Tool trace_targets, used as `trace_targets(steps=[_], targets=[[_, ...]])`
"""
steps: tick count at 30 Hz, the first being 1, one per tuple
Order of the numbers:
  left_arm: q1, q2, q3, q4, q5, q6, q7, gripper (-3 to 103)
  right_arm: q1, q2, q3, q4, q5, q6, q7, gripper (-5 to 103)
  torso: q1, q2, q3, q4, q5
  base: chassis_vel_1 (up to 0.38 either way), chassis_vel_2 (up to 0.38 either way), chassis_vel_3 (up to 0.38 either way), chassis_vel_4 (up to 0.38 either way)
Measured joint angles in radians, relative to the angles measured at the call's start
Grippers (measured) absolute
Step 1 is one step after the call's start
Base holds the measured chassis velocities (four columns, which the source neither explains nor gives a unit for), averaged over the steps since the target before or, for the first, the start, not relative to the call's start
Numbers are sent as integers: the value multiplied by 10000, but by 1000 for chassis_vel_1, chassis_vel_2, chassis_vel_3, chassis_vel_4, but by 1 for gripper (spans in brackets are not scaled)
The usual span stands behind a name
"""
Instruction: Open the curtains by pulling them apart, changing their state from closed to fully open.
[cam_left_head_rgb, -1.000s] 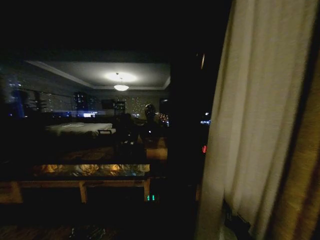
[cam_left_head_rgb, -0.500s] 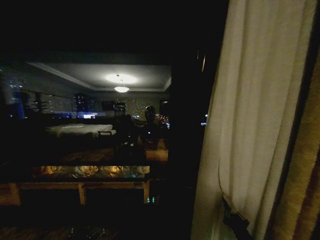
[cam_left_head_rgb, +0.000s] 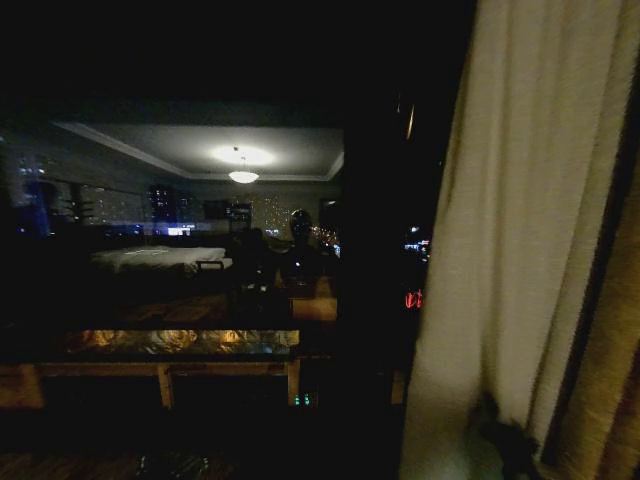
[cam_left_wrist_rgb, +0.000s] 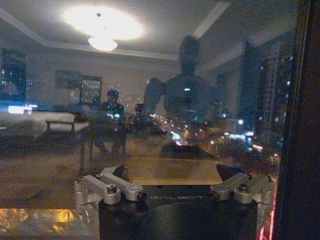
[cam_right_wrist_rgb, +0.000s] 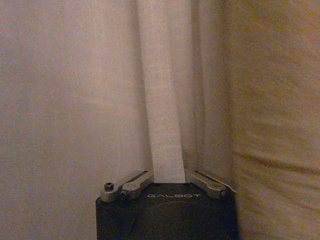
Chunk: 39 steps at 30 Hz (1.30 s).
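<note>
head view, left to right: a dark window pane (cam_left_head_rgb: 200, 250) takes up the left and centre. it reflects a lit room with a ceiling lamp (cam_left_head_rgb: 242, 175), a bed (cam_left_head_rgb: 160, 258) and a low bench (cam_left_head_rgb: 165, 350) along the lower part. right of the pane stands a dark vertical frame (cam_left_head_rgb: 375, 250). a small red light (cam_left_head_rgb: 412, 298) glows just beside the frame.

the curtain (cam_left_head_rgb: 520, 230) hangs at the right side, gathered into vertical pleats, its free edge running down just right of the frame. a golden-brown drape (cam_left_head_rgb: 610, 400) hangs at the far right, touching the curtain. the glass left of the curtain edge is uncovered.

right gripper (cam_left_head_rgb: 500, 435): low at the right, against the curtain's lower part. in the right wrist view the right gripper (cam_right_wrist_rgb: 169, 179) has a narrow fold of curtain (cam_right_wrist_rgb: 160, 110) passing between its fingers (cam_right_wrist_rgb: 131, 181), which are drawn in on the fold; it is grasping the curtain. the drape (cam_right_wrist_rgb: 270, 125) lies just beside that fold.

left gripper (cam_left_wrist_rgb: 175, 187): in the left wrist view it faces the pane (cam_left_wrist_rgb: 150, 100), fingers (cam_left_wrist_rgb: 112, 185) spread apart and released, holding nothing. the frame (cam_left_wrist_rgb: 300, 125) stands near its side.
</note>
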Motion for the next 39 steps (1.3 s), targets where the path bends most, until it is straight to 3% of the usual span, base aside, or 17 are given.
trace_targets(steps=[15, 24, 25, 27, 28, 31, 32, 35, 37, 39], targets=[[18, -1, 16, -24, -1, -1, 21, 100, 677, -17, 1046, -2072, -316, 788, 663, 0, -1, 5, -4, 4, -9, 0, 0, 0, 0], [31, -79, 83, -89, 27, 0, 23, 100, 221, -6, 990, -1507, 241, 820, 476, 0, -1, 1, 1, -5, 11, 0, 0, 0, 0], [30, -108, 123, -93, 65, 4, 26, 100, -202, 29, 728, -1026, 621, 674, 25, 5, -2, -8, 11, -20, 72, 0, 0, 0, 0], [19, -119, 141, -103, 72, -4, 28, 100, -341, 23, 628, -768, 678, 669, -200, 5, 0, -9, 9, -15, 61, 0, 0, 0, 0], [24, -155, 185, -109, 93, 6, 58, 100, -662, 8, 399, -162, 733, 678, -650, 10, 1, -7, 7, -5, 10, 0, 0, 0, 0], [24, -172, 184, -114, 108, 5, 51, 100, -1149, 14, 41, 393, 749, 570, -1262, 21, 1, -7, 6, -2, 20, 0, 0, 0, 0], [37, -146, 182, -123, 117, 7, 54, 100, -1492, 12, -333, 793, 663, 469, -1524, 32, 1, -4, 3, -1, 12, 0, 0, 0, 0], [47, -113, 181, -133, 123, 9, 59, 100, -1705, 13, -633, 1019, 532, 468, -1577, 37, 0, -3, 1, 0, 7, 0, 0, 0, 0], [24, -119, 166, -171, 124, 28, 62, 100, -2060, 12, -1028, 1456, 353, 509, -1600, 48, 0, -1, 1, 1, 5, 0, 0, 0, 0], [17, -132, 167, -179, 122, 36, 63, 100, -2179, 10, -1126, 1589, 310, 523, -1601, 48, 0, -1, 1, 2, 3, 0, 0, 0, 0]])
